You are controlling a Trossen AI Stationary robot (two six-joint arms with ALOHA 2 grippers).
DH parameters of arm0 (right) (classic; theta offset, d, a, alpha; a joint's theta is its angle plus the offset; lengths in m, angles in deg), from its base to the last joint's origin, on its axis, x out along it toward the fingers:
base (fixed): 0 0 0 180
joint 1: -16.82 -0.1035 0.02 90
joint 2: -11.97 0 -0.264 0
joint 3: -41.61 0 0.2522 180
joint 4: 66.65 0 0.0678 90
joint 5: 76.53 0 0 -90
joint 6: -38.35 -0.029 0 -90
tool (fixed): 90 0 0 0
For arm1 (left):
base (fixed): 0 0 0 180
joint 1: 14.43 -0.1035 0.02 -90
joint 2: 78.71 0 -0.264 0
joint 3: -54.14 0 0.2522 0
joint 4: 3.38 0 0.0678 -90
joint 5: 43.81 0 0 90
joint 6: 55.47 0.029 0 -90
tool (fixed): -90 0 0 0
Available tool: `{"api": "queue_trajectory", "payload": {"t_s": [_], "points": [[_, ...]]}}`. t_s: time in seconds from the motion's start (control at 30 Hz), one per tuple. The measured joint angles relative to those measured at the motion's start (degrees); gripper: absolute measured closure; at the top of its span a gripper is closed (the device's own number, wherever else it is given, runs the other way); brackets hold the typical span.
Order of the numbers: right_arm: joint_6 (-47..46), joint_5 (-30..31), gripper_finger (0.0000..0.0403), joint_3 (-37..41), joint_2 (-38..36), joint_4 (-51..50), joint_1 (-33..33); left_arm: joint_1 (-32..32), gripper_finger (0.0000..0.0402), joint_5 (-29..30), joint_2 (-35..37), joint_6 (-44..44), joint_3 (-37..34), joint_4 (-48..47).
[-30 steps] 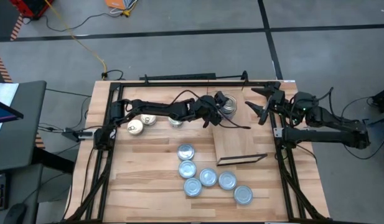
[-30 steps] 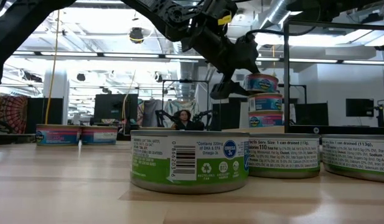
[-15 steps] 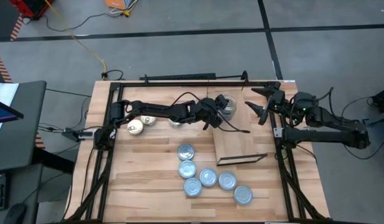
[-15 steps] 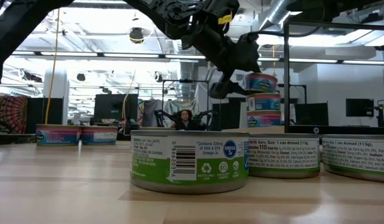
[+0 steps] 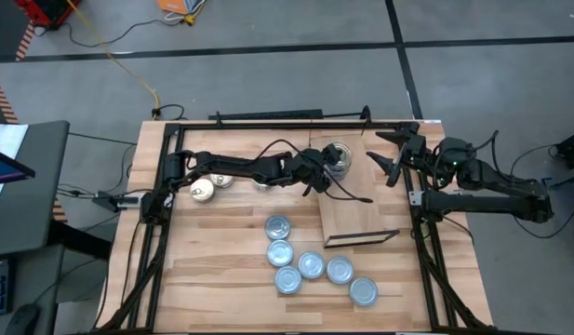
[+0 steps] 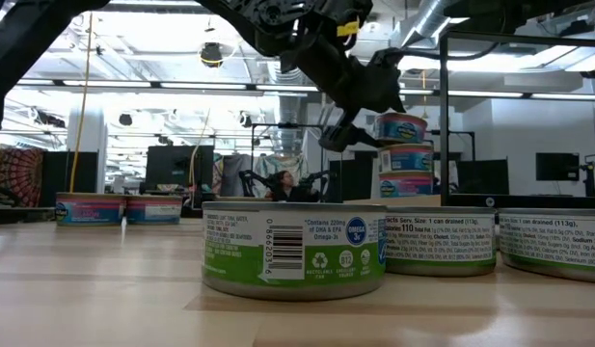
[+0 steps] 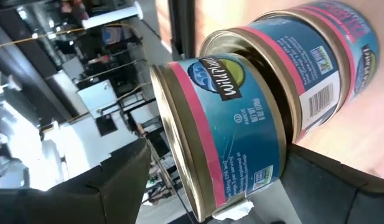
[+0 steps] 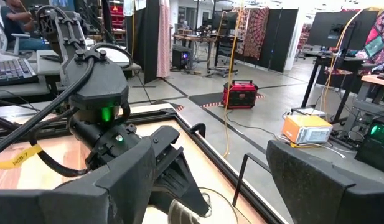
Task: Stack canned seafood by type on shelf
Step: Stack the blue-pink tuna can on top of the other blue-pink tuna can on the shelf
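1. The left gripper (image 5: 316, 177) sat at the stack of three pink-banded tins (image 6: 405, 155) on the shelf (image 5: 356, 219). Its fingers were spread wide on either side of the top tin (image 7: 226, 130). In the left wrist view a gap showed between the left finger and the tin wall, so it appeared to grip nothing; the tin rested on the stack by itself.

2. The right gripper (image 5: 391, 154) waited off the right long side of the shelf, across from the stack, jaws wide apart and empty.

3. The shelf held only that one stack, at its end away from the dark-edged strip (image 5: 361, 238).

4. Six silver-topped tins (image 5: 312, 265) lay loose on the tabletop (image 5: 221, 251), in a cluster on the near side of the shelf beside its strip end. None of them was stacked yet.

5. Three gold-topped tins (image 5: 210, 186) stood on the tabletop to the left of the shelf, by the left arm.

6. By my judgement the gold type was half done, three of six stacked, and the silver type was not started.
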Motion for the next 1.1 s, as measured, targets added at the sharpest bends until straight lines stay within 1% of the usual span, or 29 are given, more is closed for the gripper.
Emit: {"api": "queue_trajectory", "payload": {"t_s": [0.17, 0.5, 0.67, 0.93, 1.1], "points": [[0.0, 0.0, 0.0074, 0.0, 0.0, 0.0, 0.0, -0.1, 0.0074, -3.5, 2.9, -2.3, 0.0, -5.9], [-0.1, 0.0, 0.0074, 0.0, 1.2, 0.6, 0.0, 0.0, 0.0074, -6.0, 3.9, -3.7, -0.1, -7.5], [-0.2, 0.0, 0.0074, 0.0, 1.2, 0.4, 0.0, 0.0, 0.0074, -5.5, 3.9, -2.0, -0.1, -7.5], [-0.2, -0.1, 0.0074, 0.0, 1.2, 0.0, 0.0, 0.1, 0.0074, -4.5, 3.9, -1.7, -0.1, -7.7], [-0.4, -0.1, 0.0074, 0.0, 1.2, 0.0, 0.0, 0.0, 0.0074, -5.8, 3.9, -1.5, -0.1, -7.3]]}}
